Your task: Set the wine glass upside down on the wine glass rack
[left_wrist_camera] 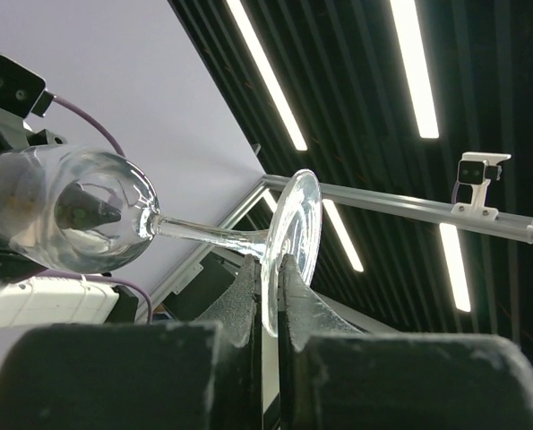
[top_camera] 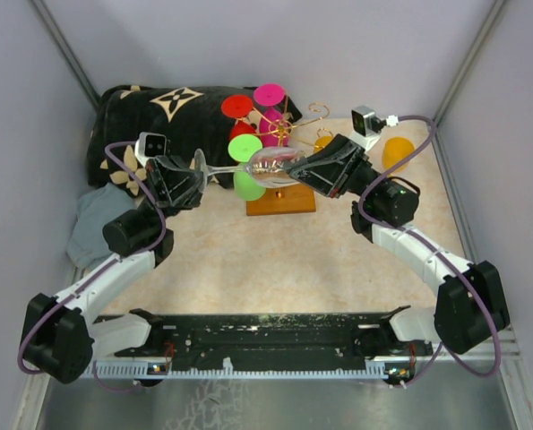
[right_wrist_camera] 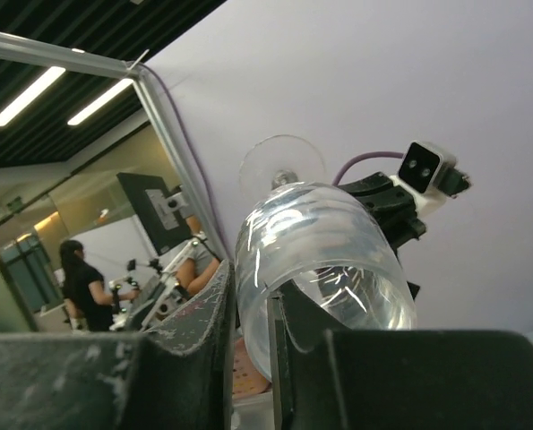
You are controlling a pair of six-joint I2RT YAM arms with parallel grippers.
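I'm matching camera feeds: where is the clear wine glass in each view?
Top external: clear wine glass lies sideways just above centre.
Left wrist: bowl at left, foot clamped at centre by the left end effector.
Right wrist: bowl fills lower centre.
Shared landmark: its round foot, seen in all three.

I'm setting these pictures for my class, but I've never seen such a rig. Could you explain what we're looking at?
Two robot arms are bolted to a table. One picture looks down from above; the other two come from a camera on each wrist. A clear wine glass is held sideways between the arms: the left end effector pinches its foot, the right end effector grips its bowl's rim. Behind it stands a gold wire rack carrying coloured glasses; a black patterned cushion lies at the back.
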